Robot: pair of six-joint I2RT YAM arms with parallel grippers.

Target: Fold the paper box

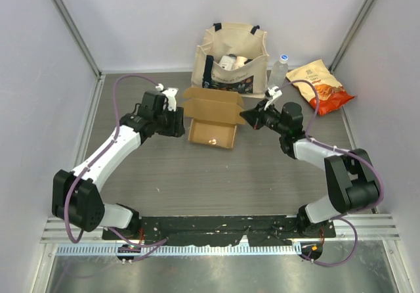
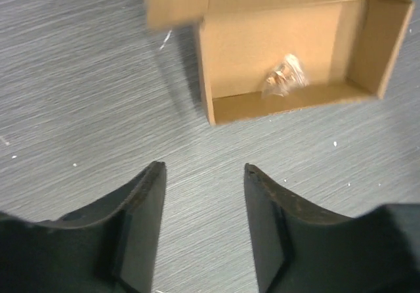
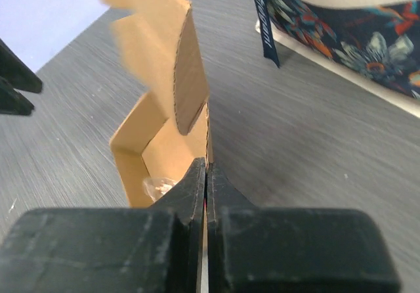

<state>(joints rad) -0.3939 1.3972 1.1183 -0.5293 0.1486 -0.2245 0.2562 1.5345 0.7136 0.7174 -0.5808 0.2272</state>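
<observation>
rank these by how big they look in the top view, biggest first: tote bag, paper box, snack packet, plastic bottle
1. tote bag, only slightly ahead of the box; it stands taller, nearer the camera, so this order is unsure
2. paper box
3. snack packet
4. plastic bottle, clearly smallest

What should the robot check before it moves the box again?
1. Right gripper shut on the side edge of the paper box's raised lid: ok.
2. Left gripper open and off the box: ok.
3. Top flaps folded down: not ok, the box stands open.
4. Small clear packet lying inside the box: ok.
5. Room between the box and the tote bag behind it: cannot tell, they sit very close.
</observation>
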